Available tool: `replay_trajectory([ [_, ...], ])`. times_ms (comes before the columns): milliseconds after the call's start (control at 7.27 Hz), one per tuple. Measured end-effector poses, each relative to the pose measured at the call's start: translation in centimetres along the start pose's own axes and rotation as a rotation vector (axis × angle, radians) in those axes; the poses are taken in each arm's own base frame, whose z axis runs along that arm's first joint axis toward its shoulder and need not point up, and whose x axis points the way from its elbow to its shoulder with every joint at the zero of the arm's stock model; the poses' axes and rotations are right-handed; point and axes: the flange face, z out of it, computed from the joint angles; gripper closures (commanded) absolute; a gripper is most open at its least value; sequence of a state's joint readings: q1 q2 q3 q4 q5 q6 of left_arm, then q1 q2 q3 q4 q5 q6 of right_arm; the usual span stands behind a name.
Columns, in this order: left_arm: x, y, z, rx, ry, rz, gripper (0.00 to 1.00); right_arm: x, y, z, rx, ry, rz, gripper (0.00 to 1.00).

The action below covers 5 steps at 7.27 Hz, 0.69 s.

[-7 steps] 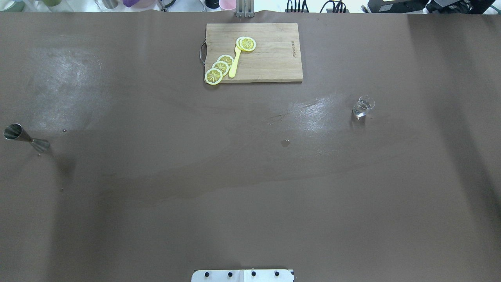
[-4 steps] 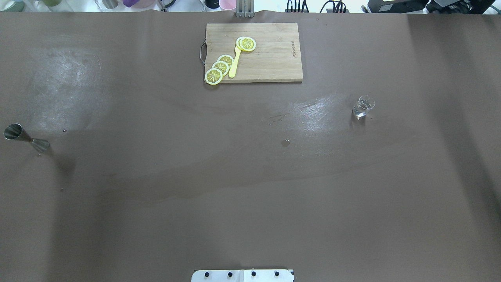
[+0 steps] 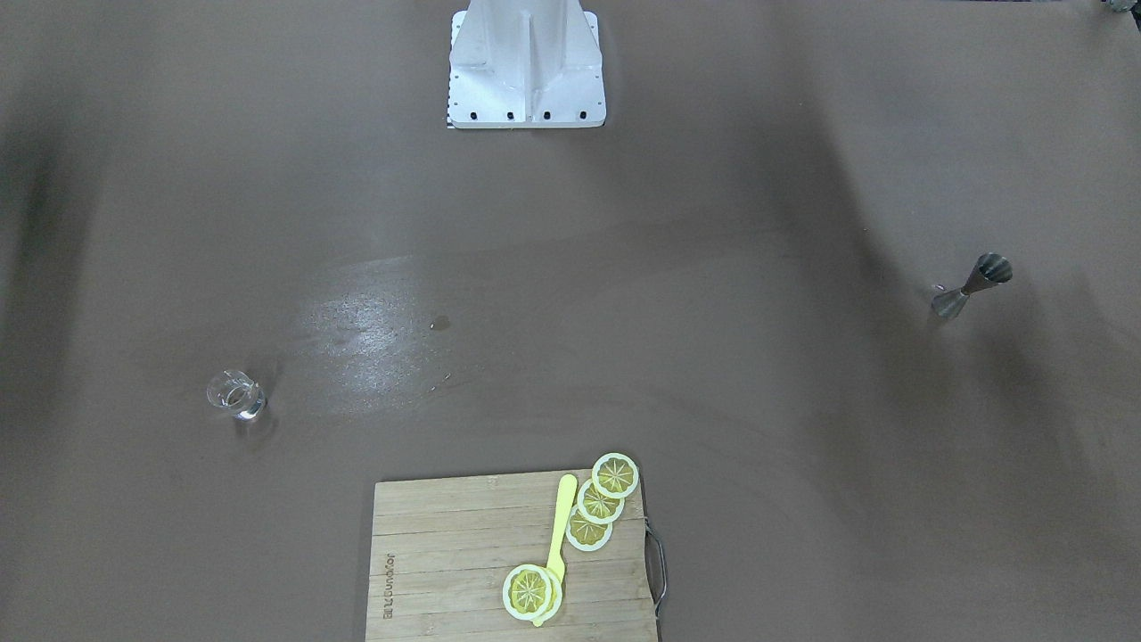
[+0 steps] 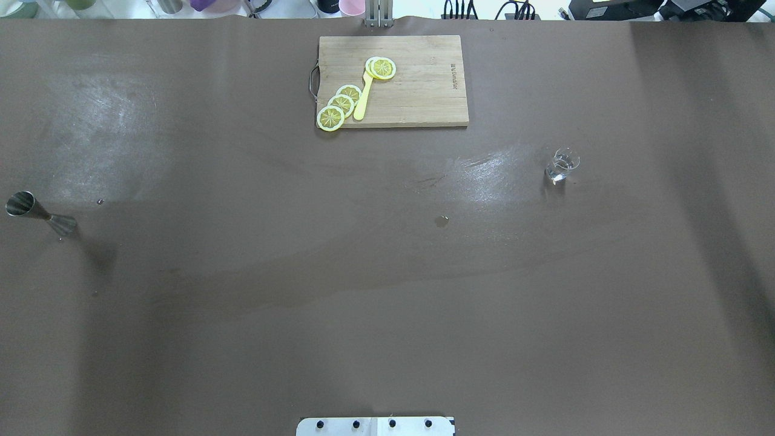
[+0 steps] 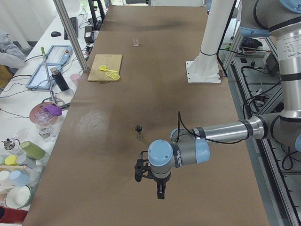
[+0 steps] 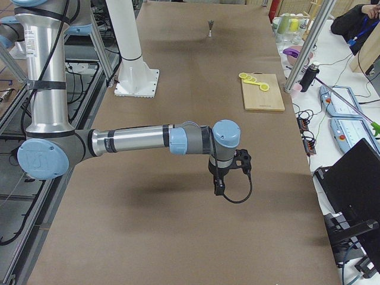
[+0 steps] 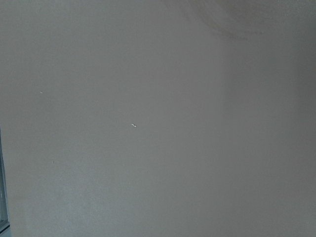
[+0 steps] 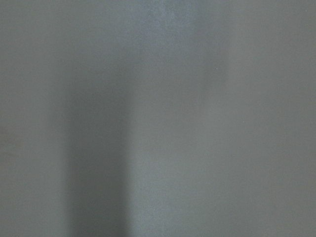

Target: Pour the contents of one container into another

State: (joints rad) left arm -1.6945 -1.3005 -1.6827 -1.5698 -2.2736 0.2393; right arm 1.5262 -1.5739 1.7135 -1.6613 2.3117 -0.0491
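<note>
The clear glass tumbler [image 4: 562, 165] stands upright on the brown table, right of centre, with a little clear liquid in it; it also shows in the front view [image 3: 236, 394]. The steel jigger [image 4: 39, 213] stands upright near the table's left edge [image 3: 970, 287]. My left gripper [image 5: 160, 192] hangs over the table's left end, nearer that end than the jigger [image 5: 138, 131]. My right gripper [image 6: 219, 187] hangs over the right end, far from the tumbler. Neither touches anything. I cannot tell whether either is open or shut. Both wrist views show only bare table cover.
A wooden cutting board [image 4: 418, 91] with lemon slices [image 4: 339, 104] and a yellow utensil lies at the far middle edge. The white robot base [image 3: 526, 80] sits at the near middle edge. A small wet spot [image 4: 441, 221] marks the centre. Clutter and a person sit beyond the far edge.
</note>
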Motion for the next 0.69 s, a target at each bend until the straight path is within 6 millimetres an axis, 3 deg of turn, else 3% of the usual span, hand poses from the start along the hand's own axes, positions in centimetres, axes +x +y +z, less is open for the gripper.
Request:
replay_trajectory([
  [688,-4.3,3.2,-2.4,0.082,0.01,-0.137,0.01,0.0,-0.1,0.0,0.0,0.0,0.002,0.0],
])
